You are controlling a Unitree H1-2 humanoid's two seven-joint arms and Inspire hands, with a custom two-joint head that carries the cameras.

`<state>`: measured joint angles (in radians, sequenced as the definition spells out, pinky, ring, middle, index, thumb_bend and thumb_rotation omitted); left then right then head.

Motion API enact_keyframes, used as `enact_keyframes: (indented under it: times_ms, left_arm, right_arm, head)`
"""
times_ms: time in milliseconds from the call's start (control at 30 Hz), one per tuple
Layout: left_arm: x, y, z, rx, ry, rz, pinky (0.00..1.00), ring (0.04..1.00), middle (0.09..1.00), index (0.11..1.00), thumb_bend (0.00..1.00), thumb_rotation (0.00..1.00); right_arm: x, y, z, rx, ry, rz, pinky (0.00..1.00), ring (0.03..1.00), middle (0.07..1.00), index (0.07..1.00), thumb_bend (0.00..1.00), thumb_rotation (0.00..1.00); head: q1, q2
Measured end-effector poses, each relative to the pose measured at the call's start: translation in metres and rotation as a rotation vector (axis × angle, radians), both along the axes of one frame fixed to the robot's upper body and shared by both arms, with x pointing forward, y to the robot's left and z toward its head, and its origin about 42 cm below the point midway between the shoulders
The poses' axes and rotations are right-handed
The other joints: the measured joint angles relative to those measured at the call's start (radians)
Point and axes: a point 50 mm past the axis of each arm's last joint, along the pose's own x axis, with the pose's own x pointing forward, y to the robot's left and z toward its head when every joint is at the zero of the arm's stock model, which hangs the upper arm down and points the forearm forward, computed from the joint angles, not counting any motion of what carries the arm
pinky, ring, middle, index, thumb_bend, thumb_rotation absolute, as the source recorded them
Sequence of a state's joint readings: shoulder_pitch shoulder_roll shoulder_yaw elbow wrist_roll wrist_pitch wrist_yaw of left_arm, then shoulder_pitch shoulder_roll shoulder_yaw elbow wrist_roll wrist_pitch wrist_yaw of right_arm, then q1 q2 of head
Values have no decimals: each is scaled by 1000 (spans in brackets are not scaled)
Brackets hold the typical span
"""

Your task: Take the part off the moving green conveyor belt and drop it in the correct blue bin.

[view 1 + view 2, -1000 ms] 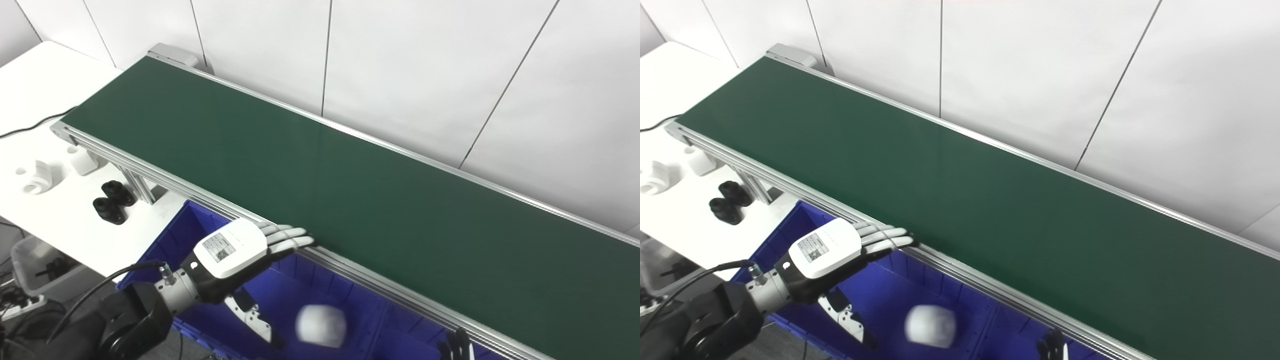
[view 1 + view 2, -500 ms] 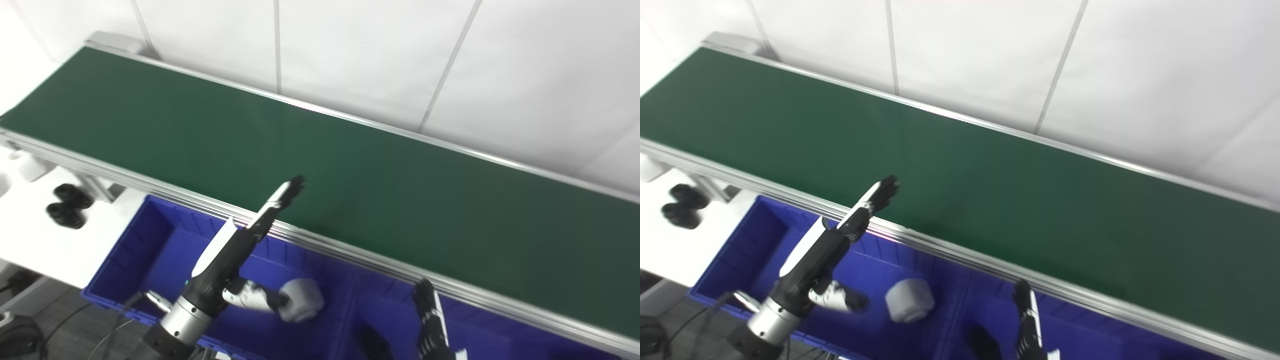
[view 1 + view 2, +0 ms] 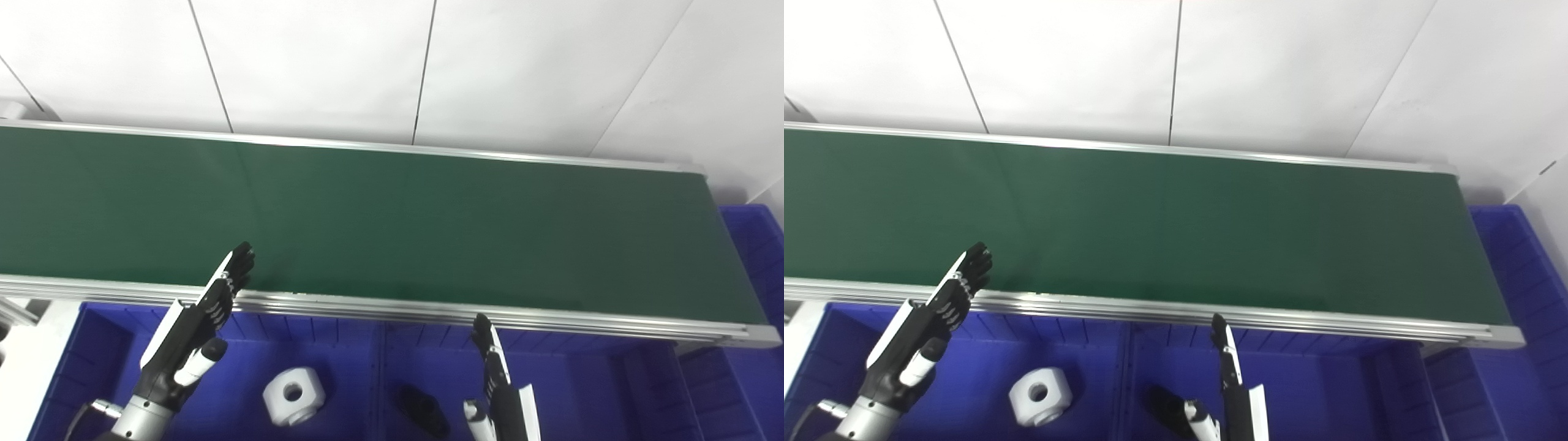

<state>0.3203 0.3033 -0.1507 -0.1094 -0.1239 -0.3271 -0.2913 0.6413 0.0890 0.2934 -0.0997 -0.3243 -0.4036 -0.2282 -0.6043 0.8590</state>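
Both hands, left hand (image 3: 190,327) and right hand (image 3: 505,392), splay empty; white part (image 3: 293,395) in bin (image 3: 343,358).

I'm looking at a factory-style sorting test cell, long green conveyor belt (image 3: 392,226) on aluminium rails, blue bins (image 3: 343,367) below, plain white panelled wall (image 3: 318,61).

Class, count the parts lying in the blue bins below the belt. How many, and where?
2. A white part lies in the left bin; a black part lies in the middle bin. The picture edge may hide more.
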Motion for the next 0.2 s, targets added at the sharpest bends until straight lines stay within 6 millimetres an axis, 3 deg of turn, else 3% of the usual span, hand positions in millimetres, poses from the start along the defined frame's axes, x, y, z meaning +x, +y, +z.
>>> enact_keyframes:
  times_ms: [200]
  left_arm:
    - [-1, -1, -1, 3, 4, -29, 1000, 1000, 1000, 1000, 898, 909]
  right_arm:
    - [0, -1, 0, -10, -5, -17, 1000, 964, 965, 960, 875, 1000]
  head:
    - [-22, 5]
